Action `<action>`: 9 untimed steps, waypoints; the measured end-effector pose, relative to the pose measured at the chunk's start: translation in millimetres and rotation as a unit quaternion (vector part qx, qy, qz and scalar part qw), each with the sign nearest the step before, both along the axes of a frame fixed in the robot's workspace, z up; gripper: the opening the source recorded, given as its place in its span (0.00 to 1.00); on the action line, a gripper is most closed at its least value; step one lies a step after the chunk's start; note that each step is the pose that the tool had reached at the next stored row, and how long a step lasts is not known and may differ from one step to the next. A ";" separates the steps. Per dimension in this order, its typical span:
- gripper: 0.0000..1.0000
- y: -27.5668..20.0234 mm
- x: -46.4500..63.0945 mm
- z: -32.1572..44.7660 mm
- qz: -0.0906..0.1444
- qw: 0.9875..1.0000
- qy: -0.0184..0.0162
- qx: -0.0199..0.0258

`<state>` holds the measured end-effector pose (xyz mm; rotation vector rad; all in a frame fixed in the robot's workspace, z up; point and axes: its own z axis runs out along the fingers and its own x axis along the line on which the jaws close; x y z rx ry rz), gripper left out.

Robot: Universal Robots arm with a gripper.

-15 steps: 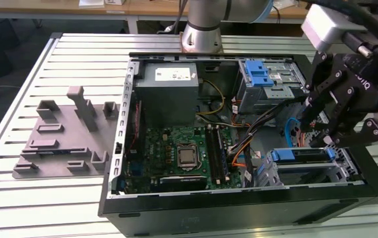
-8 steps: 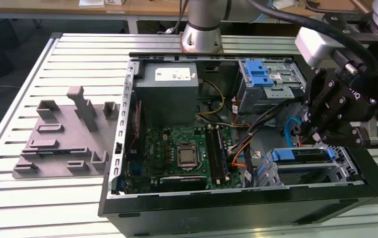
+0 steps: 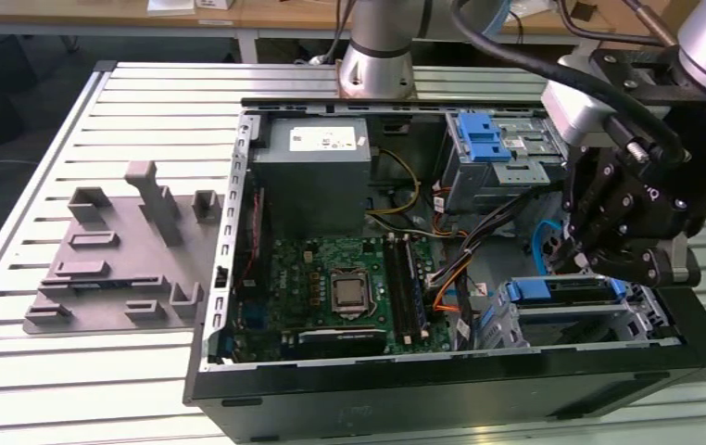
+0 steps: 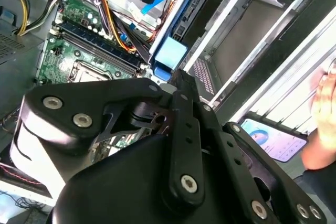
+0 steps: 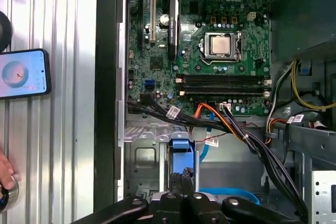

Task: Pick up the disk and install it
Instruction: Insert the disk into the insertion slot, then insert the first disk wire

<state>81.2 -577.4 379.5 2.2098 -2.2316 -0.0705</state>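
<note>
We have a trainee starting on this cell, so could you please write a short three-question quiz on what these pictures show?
1. True or false: the computer case lies open, with its motherboard exposed.
2. In the exterior view, the gripper is right above which of these? A: the grey fixture. B: the bay with the disk in its blue carrier. C: the power supply.
3. Fill in: in the first wrist view, the thing lying on the slatted table beside the case is a ____.

Key
1. True.
2. B.
3. phone.
</note>
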 end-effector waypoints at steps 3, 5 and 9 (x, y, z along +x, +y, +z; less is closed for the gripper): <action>0.11 0.0 0.0 -2.3 0.000 1.000 0.000 0.000; 0.11 0.0 0.0 -3.9 0.000 1.000 0.000 0.000; 0.11 0.0 0.0 -6.2 0.000 1.000 0.000 0.000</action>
